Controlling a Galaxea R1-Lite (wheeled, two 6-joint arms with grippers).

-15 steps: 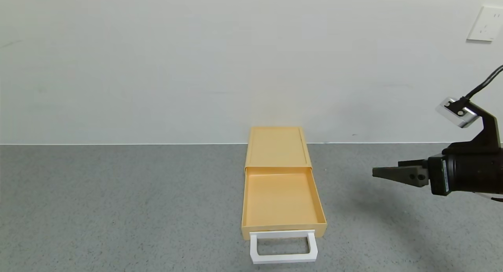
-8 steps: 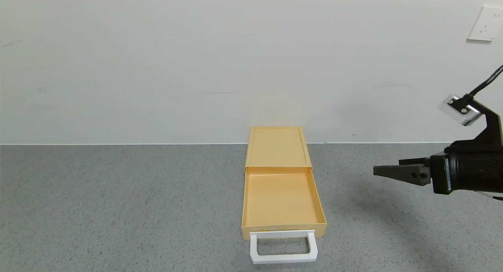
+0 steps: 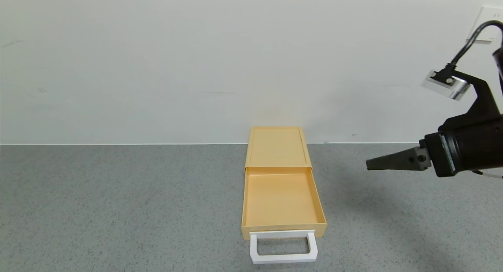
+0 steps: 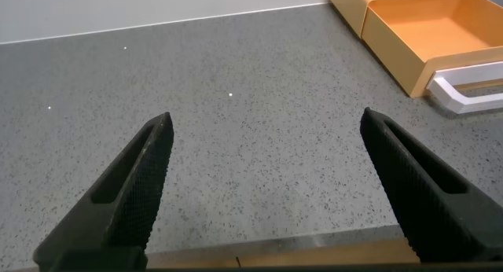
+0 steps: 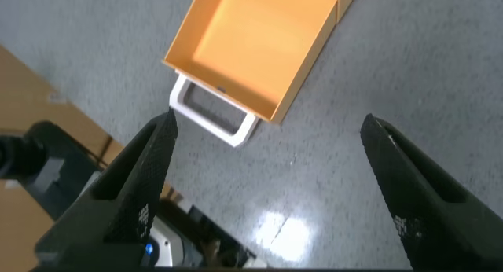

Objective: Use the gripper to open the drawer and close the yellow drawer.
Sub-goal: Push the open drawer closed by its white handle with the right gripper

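Drawer (image 3: pixel 280 201) already pulled out of its case (image 3: pixel 277 147), so closing is the step in hand. Right hand (image 3: pixel 369 164) hovers above the desk (image 3: pixel 118 209), fingers spread wide, holding nothing. Drawer sits to the hand's left and lower, well apart. Left hand (image 4: pixel 263 185) parked low, also spread.

To close well: drop in front of the white loop handle (image 3: pixel 283 246) and push square along the slide, centred, or the tray may skew.

Long axis runs front to back; handle end faces the robot.
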